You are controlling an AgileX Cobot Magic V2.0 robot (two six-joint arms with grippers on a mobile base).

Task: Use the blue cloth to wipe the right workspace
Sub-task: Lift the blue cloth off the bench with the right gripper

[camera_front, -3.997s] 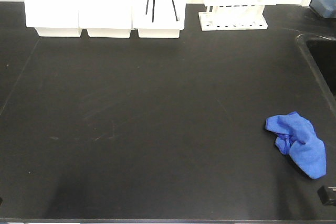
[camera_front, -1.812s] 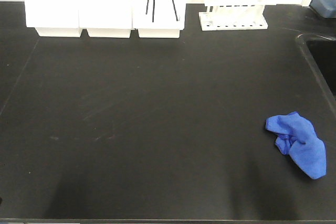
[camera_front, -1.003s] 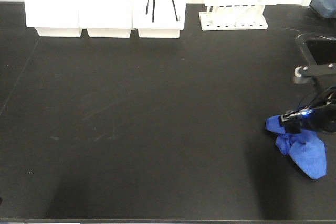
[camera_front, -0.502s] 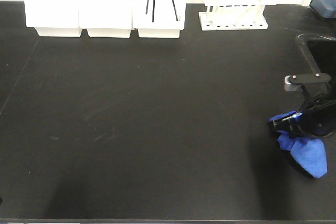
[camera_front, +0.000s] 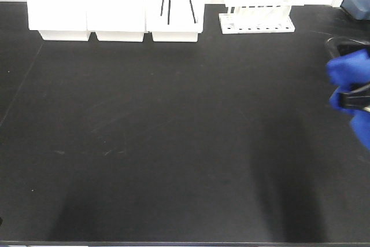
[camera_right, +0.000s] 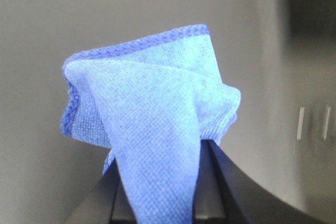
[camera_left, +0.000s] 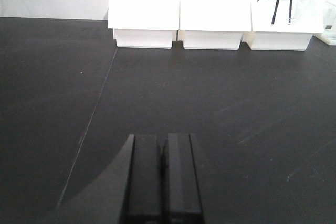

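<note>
The right gripper (camera_front: 354, 102) sits at 3 o'clock in the front view, hard against the frame's right edge. Its jaws are clamped on the blue cloth (camera_front: 348, 69), which bunches above and below them and is partly cut off by the edge. In the right wrist view the cloth (camera_right: 152, 114) stands up out of the narrow jaws as a folded peak with nothing touching its stitched hem. Behind it is only a blurred grey backdrop.

Just beside the cloth, toward 2 o'clock, runs the curved rim of the sink (camera_front: 334, 42). The black benchtop (camera_front: 173, 143) lies bare from 4 round to 10 o'clock. Its back edge is lined with white bins (camera_front: 115, 13) from 11 to 12 and a tube rack (camera_front: 257, 21) at 1.

The left gripper (camera_left: 163, 182) hangs low over the bench's left part, fingers pressed together on nothing, with open surface ahead up to the bins.
</note>
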